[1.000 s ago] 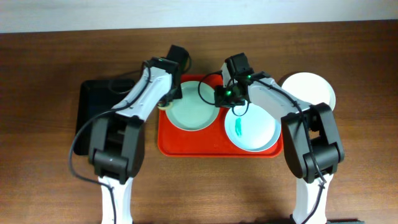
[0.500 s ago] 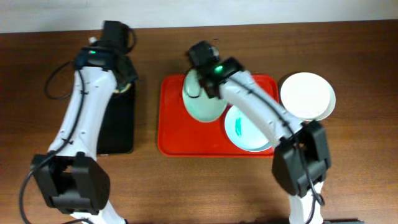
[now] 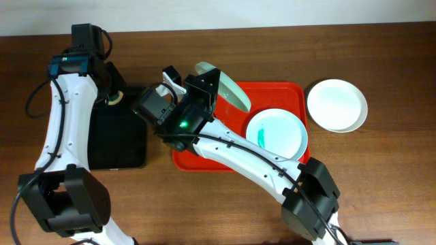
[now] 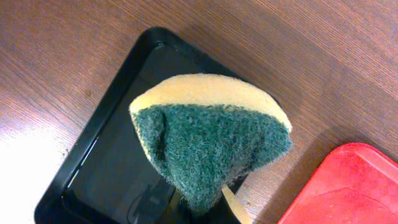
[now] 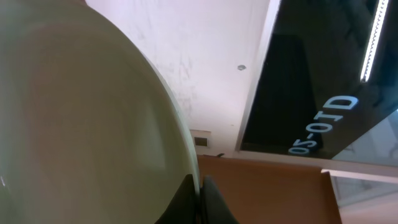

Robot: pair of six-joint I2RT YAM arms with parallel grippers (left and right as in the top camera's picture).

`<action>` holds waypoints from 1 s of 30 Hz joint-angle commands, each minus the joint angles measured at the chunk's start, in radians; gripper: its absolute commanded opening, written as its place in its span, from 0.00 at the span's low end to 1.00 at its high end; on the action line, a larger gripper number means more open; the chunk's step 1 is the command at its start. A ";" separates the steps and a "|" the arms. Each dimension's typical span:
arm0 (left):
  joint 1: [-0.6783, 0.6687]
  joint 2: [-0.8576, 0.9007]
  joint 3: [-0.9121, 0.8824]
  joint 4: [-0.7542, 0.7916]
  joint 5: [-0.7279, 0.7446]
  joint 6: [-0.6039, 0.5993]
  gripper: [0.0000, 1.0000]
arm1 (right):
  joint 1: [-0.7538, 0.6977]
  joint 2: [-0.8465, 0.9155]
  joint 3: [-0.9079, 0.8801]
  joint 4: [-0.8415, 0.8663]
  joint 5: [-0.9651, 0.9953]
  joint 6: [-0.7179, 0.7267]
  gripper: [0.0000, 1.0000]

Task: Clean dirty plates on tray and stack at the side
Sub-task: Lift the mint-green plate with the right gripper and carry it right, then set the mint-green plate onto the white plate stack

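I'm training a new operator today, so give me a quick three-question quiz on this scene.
1. True or false: the white plate sits on the red tray.
2. The left pincer holds: A sponge, B cup, C nothing.
3. What does the right pincer hold?
Key: 1 false, it sits on the table beside the tray. 2 A. 3 the green plate, tilted above the tray.
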 commanded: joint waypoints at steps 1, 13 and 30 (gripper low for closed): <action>0.005 0.007 -0.003 0.006 0.011 0.006 0.00 | -0.028 -0.034 0.019 -0.044 -0.195 0.172 0.04; 0.005 0.042 -0.003 0.006 0.011 0.006 0.00 | -0.701 -0.029 0.014 -0.248 -1.594 0.727 0.04; 0.005 0.123 -0.003 0.032 0.029 0.006 0.00 | -1.471 -0.005 -0.204 -0.275 -1.792 0.668 0.04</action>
